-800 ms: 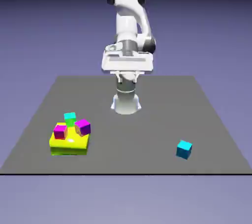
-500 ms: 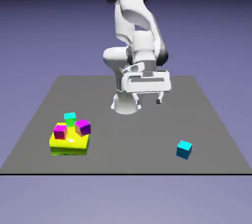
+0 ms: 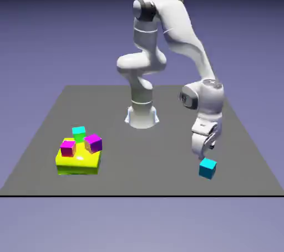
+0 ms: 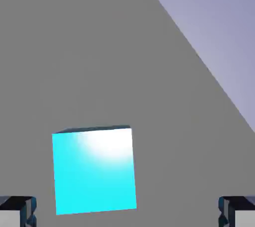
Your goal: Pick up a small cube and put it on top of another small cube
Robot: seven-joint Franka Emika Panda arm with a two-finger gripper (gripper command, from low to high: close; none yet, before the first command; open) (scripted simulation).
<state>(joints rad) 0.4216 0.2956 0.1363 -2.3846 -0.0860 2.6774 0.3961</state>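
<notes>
The small cube (image 3: 207,168), bright cyan-blue, sits on the grey table near its front edge on the exterior view's right. My gripper (image 3: 204,154) hangs just above it, pointing down, not touching it. In the hand view the small cube (image 4: 94,171) fills the lower left of the middle. My gripper (image 4: 127,216) is open: the two grey fingertips (image 4: 17,212) stand far apart at the bottom corners, and the cube lies between them, nearer the left one, with a gap on each side. Nothing is held.
A yellow block (image 3: 77,162) lies on the exterior view's left, with a magenta cube (image 3: 68,147) and a purple cube (image 3: 93,143) on it and a greener teal cube (image 3: 79,132) behind. The table's edge (image 4: 199,59) runs diagonally close by in the hand view.
The arm has swung from the table's middle to the exterior view's right and come down, so the gripper now hangs just over the cyan-blue cube. No cube has moved.
</notes>
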